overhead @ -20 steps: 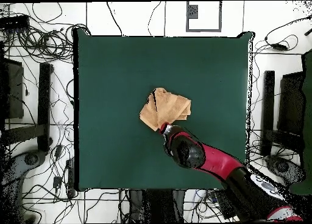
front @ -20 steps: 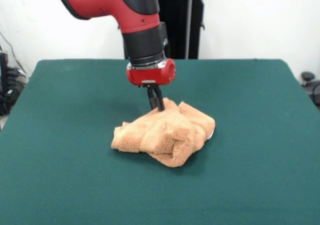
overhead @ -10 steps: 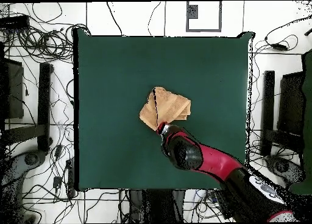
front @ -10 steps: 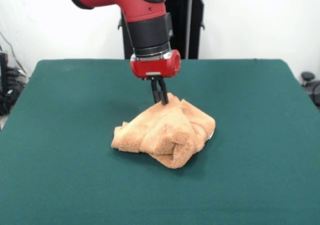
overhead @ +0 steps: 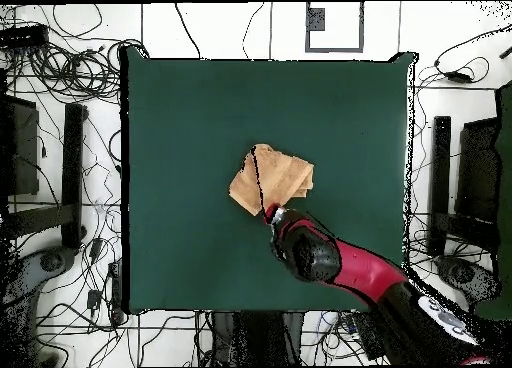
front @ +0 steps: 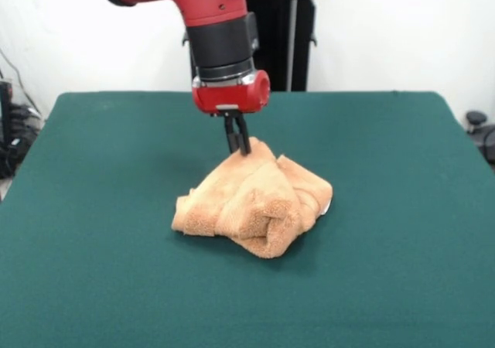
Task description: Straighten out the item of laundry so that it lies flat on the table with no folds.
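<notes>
The item of laundry, an orange-tan terry towel, lies crumpled in a folded heap near the middle of the dark green table. Its far edge is drawn up into a small peak. My gripper hangs from the red arm and is shut on that peak at the towel's far side. In the overhead view the towel shows as a bunched patch, and the gripper meets its edge on the side nearest the robot's base, mostly hidden by the red wrist.
The green table stretches wide on every side of the towel. Cables and black stands crowd the floor around the table's edges in the overhead view. A black pedestal stands behind the table's far edge.
The gripper, pinching the towel's far edge, has risen, pulling that edge into a taller peak. The rest of the heap has stayed put.
</notes>
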`<state>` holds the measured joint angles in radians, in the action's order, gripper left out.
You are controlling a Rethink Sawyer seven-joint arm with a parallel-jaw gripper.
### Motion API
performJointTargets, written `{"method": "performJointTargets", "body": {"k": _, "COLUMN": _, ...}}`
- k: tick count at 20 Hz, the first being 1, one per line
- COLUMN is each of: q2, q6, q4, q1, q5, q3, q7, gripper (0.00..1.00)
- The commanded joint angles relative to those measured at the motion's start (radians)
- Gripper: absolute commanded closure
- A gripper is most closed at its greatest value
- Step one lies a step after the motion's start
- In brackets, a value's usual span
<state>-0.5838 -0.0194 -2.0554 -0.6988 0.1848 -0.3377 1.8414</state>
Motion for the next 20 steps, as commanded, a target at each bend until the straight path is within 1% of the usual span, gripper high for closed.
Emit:
{"method": "performJointTargets", "body": {"k": 1, "q2": -0.012, "q6": -0.163, "q4": -0.027, "q1": -0.028, "q5": -0.026, "q3": -0.056, "q7": 0.084, "gripper": 1.00}}
{"method": "performJointTargets", "body": {"k": 5, "q2": -0.029, "q6": -0.193, "q4": -0.022, "q1": -0.030, "q5": -0.025, "q3": -0.054, "q7": 0.079, "gripper": 1.00}}
{"method": "performJointTargets", "body": {"k": 15, "q2": -0.092, "q6": -0.275, "q4": -0.004, "q1": 0.019, "q5": -0.056, "q3": -0.032, "q7": 0.107, "gripper": 1.00}}
{"method": "performJointTargets", "body": {"k": 20, "q2": -0.151, "q6": -0.391, "q4": 0.020, "q1": 0.062, "q5": -0.101, "q3": -0.012, "q7": 0.124, "gripper": 1.00}}
